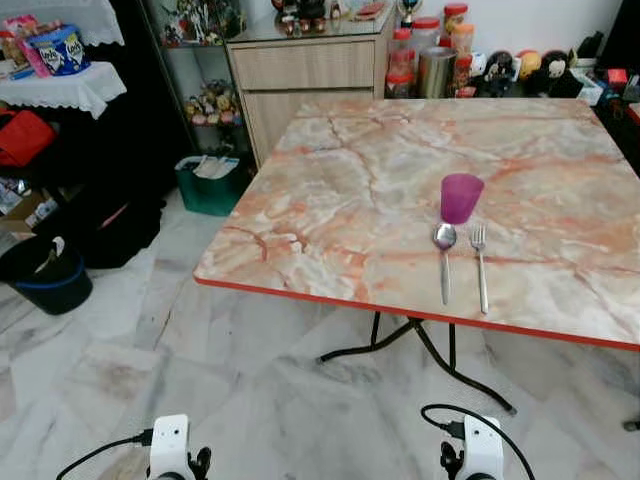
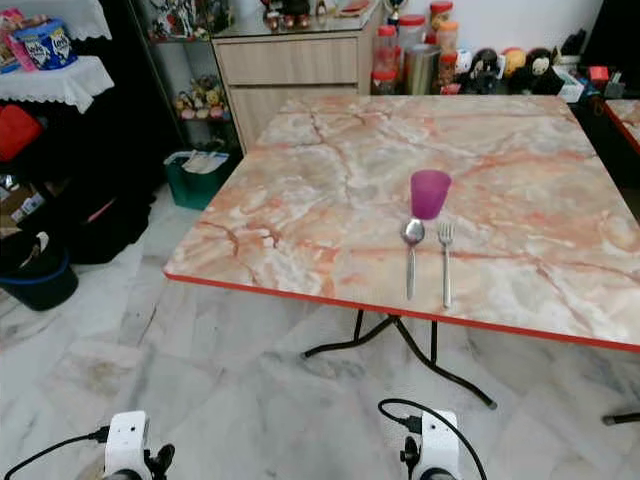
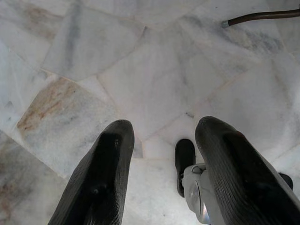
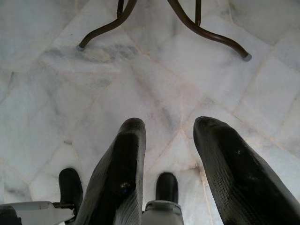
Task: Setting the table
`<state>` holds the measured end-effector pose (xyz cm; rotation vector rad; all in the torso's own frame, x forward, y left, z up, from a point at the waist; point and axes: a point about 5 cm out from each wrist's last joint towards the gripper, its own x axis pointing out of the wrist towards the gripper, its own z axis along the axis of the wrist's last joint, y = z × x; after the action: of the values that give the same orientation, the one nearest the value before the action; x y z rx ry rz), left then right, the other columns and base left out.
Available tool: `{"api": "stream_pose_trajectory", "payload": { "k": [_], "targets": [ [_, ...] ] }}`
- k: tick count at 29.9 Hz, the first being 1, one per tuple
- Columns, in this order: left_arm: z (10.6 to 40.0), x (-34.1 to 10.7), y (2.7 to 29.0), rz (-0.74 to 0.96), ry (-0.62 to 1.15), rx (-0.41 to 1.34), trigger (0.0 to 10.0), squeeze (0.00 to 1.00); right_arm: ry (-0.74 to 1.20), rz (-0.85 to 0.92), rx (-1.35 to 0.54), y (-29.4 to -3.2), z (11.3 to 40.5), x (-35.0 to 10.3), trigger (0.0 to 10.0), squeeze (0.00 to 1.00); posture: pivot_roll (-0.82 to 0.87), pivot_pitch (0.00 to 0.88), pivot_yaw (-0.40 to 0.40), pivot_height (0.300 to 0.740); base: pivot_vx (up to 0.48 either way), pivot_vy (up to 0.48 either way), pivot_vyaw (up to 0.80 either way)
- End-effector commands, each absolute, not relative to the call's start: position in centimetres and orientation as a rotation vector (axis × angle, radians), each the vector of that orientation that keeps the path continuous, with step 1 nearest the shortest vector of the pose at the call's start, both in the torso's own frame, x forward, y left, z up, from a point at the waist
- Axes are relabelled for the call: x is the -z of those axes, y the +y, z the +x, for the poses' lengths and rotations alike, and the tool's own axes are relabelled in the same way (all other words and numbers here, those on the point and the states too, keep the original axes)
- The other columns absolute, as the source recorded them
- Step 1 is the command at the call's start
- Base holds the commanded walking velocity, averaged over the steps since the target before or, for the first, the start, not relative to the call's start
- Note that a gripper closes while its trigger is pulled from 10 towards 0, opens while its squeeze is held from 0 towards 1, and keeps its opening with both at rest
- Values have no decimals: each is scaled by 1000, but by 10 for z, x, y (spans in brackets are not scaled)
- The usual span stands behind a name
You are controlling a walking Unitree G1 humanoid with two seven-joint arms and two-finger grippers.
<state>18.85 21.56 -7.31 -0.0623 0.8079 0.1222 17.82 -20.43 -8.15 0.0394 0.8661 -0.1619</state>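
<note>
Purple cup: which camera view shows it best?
The left eye view: the purple cup stands upright on the table, just behind the spoon and fork. The right eye view shows the same; the wrist views look at floor.

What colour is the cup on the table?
The cup is purple; the left eye view shows it best.

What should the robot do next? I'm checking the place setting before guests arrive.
Probably nothing more than a check: the purple cup stands just behind the spoon and fork, laid side by side near the table edge, and both grippers, left gripper and right gripper, hang open over the floor.
</note>
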Motion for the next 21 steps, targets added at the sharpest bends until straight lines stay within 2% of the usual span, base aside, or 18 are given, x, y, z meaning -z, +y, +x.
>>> {"api": "stream_pose_trajectory", "payload": {
  "k": [1,21],
  "targets": [
    [186,73,222,-57,811,-140,10000,0,858,45,149,-200,180,81,10000,0,99,0,101,740,0,0,0],
    [185,73,224,-57,812,-147,10000,0,847,57,152,-198,174,83,10000,0,121,0,96,740,0,0,0]
  ]
}}
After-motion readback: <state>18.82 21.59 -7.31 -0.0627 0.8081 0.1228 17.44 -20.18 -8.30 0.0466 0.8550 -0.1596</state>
